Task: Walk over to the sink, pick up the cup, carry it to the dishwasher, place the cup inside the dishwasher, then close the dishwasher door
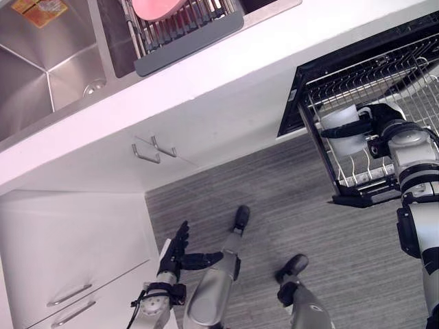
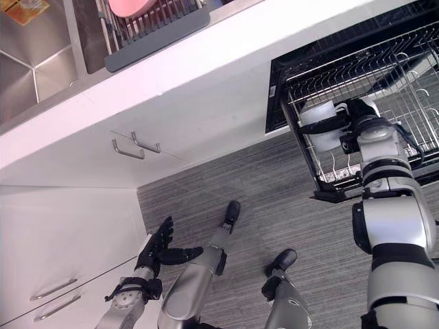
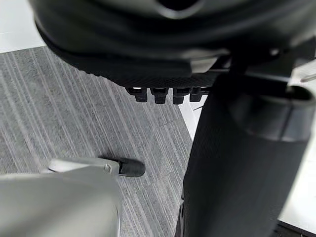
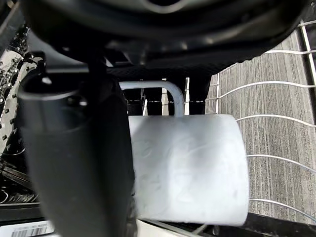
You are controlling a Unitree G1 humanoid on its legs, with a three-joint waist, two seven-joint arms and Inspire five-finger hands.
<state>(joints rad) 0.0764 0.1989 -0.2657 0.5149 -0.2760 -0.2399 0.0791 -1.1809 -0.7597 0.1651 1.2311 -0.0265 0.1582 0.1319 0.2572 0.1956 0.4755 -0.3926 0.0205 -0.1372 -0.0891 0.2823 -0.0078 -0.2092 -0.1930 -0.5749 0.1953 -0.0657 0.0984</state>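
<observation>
A white cup [image 1: 341, 128] with a handle sits in my right hand [image 1: 374, 127], over the front corner of the pulled-out dishwasher rack [image 1: 405, 68]. The right wrist view shows the cup [image 4: 190, 165] lying sideways, my thumb [image 4: 74, 163] pressed along one side and my fingers curled past its handle. The hand is opening around the cup. My left hand [image 1: 180, 251] hangs low beside the white cabinets, fingers straight and apart, holding nothing.
A steel sink [image 1: 41, 75] lies at the upper left, with a grey dish rack [image 1: 185, 31] holding a pink bowl [image 1: 156, 8] beside it. White cabinet doors with metal handles [image 1: 152, 149] run below the counter. Grey striped floor lies between cabinets and dishwasher.
</observation>
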